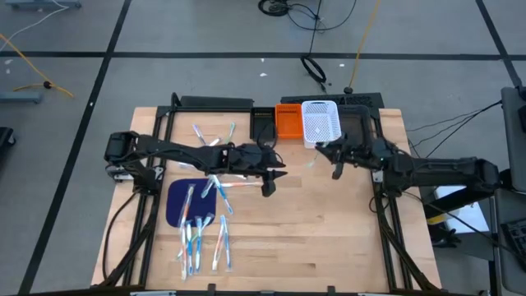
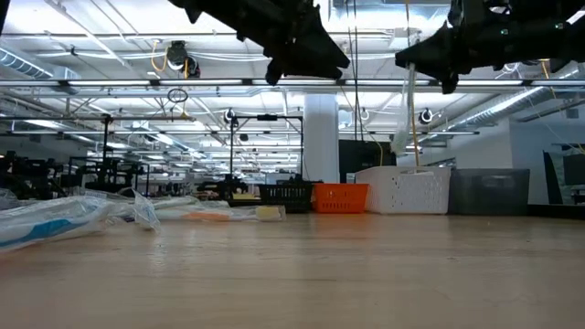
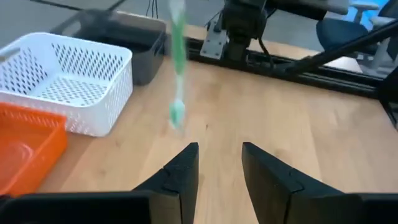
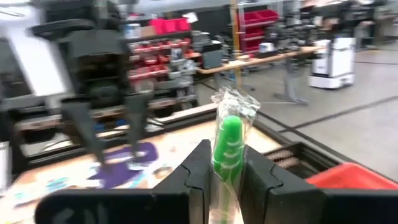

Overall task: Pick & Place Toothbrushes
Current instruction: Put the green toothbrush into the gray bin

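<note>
The right hand [image 4: 225,171] is clamped on a green-handled toothbrush in a clear wrapper [image 4: 229,143], which hangs down from it in the air beside the white perforated plastic bin [image 1: 320,122] at the back of the wooden worktop [image 1: 329,238]. The left hand [image 3: 219,171] is raised over the middle of the worktop with its fingers apart and nothing between them, facing that hanging toothbrush.

The other thin wrapped toothbrushes [image 1: 201,238] lie scattered on and around the dark blue oval mat [image 1: 182,201] on the left side; several more [image 1: 214,136] lie behind the left arm.

The step looks like dropping the held toothbrush into a bin, probably the white one, though the views do not settle which of the bins is meant. To do it well, carry the brush fully over the bin's opening, lower it until its tip is inside the walls, then release, so the long handle tips in rather than catching on the rim or the orange bin [image 1: 289,122] beside it.
</note>
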